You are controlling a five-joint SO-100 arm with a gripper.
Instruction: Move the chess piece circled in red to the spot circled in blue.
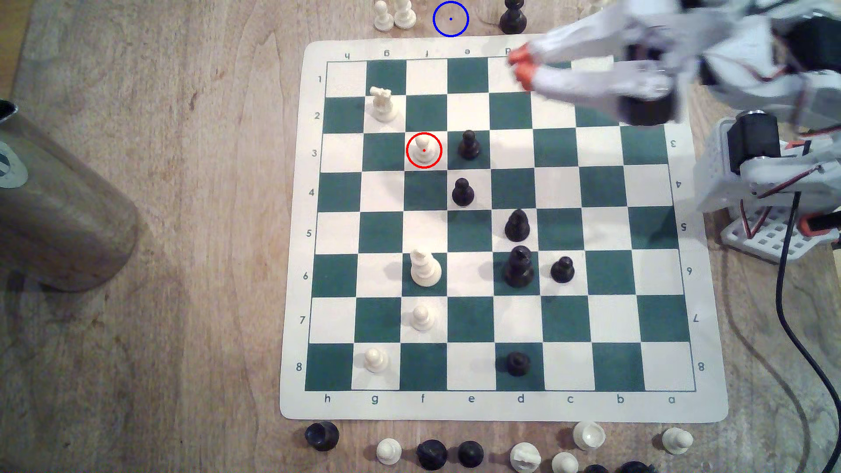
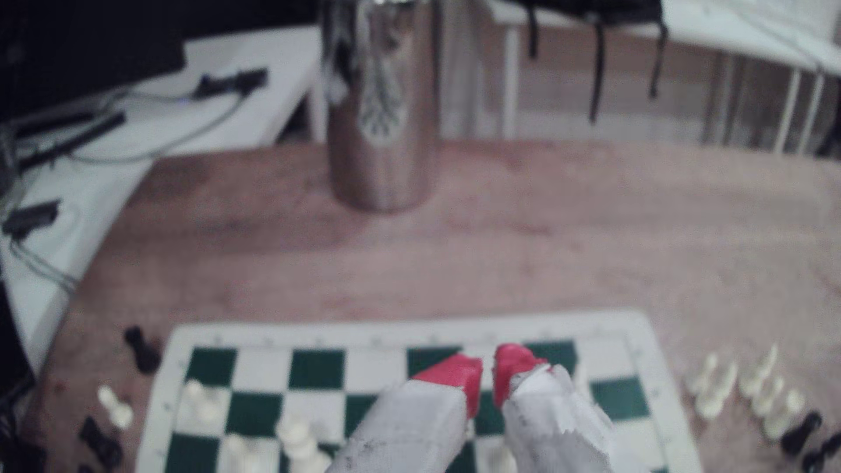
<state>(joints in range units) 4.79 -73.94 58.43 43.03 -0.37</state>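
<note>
The chess piece, a small cream-white pawn ringed in red, stands on a white square in row 3 of the board. A black pawn is on the square to its right in the exterior view. The spot is bare wood inside a blue circle just beyond the board's far edge, between two white pieces and a black piece. My gripper hovers over the board's far edge, right of the pawn in the exterior view. Its orange tips are nearly together, with nothing between them.
A tall metal tumbler stands on the table left of the board in the exterior view. Other white and black pieces are scattered over the board, and captured pieces line the near edge. A black cable runs from the arm's base.
</note>
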